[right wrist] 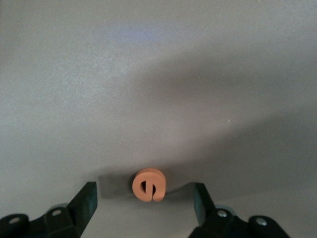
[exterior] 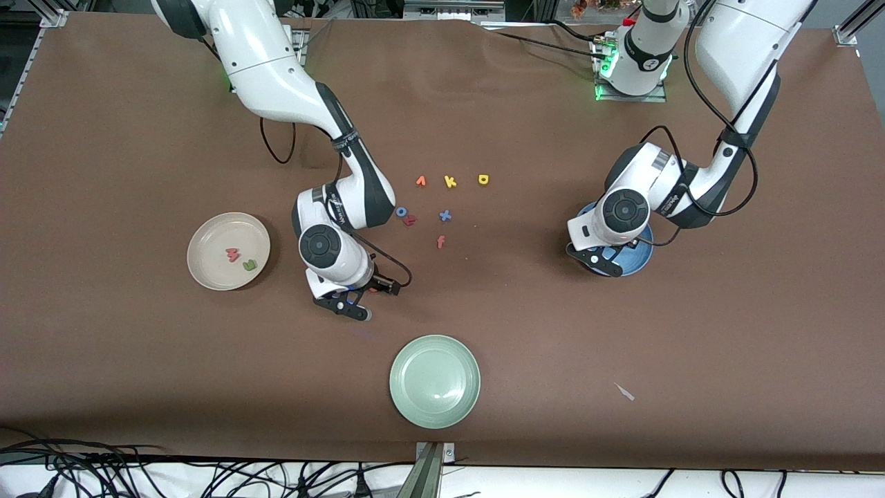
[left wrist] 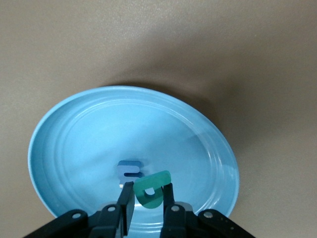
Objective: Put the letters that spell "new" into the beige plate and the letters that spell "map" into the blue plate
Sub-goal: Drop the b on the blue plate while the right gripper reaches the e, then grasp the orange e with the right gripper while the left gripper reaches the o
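Note:
The beige plate (exterior: 207, 238) holds the pinkish-red w (exterior: 231, 254) and the green n (exterior: 249, 263). My right gripper (exterior: 351, 307) (right wrist: 143, 198) is low over the table beside that plate. It is open, and the orange e (right wrist: 148, 185) lies on the table between its fingers, apart from both. My left gripper (exterior: 600, 260) (left wrist: 147, 192) hangs over the blue plate (exterior: 637, 254) (left wrist: 89, 124), shut on the teal a (left wrist: 152, 191). The light-blue m (left wrist: 130, 170) lies in that plate. The yellow p (exterior: 483, 180) lies mid-table.
Loose letters lie mid-table: an orange one (exterior: 420, 181), a yellow k (exterior: 450, 182), a blue o (exterior: 401, 211), a red z (exterior: 410, 220), a blue x (exterior: 445, 216) and an orange f (exterior: 440, 241). A pale green plate (exterior: 435, 380) sits nearest the front camera.

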